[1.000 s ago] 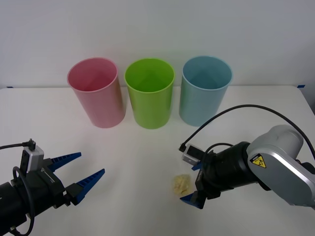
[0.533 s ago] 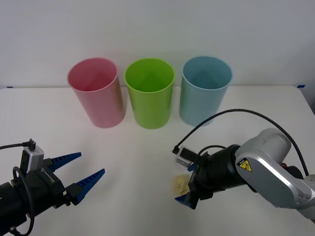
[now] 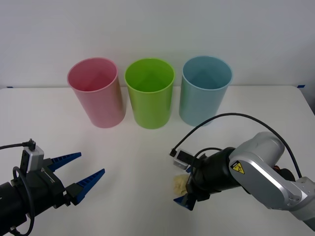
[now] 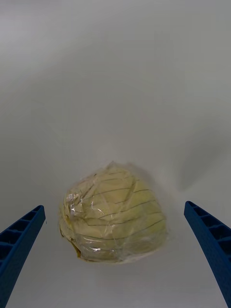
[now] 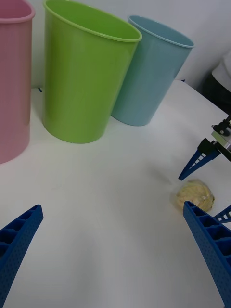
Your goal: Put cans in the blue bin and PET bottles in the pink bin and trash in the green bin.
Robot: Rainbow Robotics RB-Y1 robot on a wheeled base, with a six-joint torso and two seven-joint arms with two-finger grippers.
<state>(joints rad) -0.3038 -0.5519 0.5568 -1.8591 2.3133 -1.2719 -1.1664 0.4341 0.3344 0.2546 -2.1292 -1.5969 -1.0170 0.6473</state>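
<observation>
While the three bins wait in a row at the back of the white table (image 3: 147, 147), the right gripper (image 3: 186, 188) straddles the trash (image 3: 179, 184), a small pale yellow wad lying on the tabletop in front of the blue bin (image 3: 205, 91) and well short of it. The right wrist view shows the wad (image 4: 113, 216) between the two blue fingers (image 4: 19, 240), which stand wide apart on either side without touching it, a pose that looks set for closing on it rather than carrying it. Judging by that stance, the grasp itself has not yet been made.

Behind, the pink bin (image 3: 95, 92) stands to the robot's left, the green bin (image 3: 149, 93) in the middle and the blue one to the right, each upright with its open mouth up and just beside its neighbour, ready to take what is dropped in. From what their mouths show in the front view, nothing can be seen inside them.

At the near left of the table the left gripper (image 3: 83, 172) hangs idle, its fingers spread and holding nothing, kept clear of the working arm. Since the wad belongs in the green bin, the right arm would probably have to lift it and carry it across toward the middle cup once the fingers pinch shut.
</observation>
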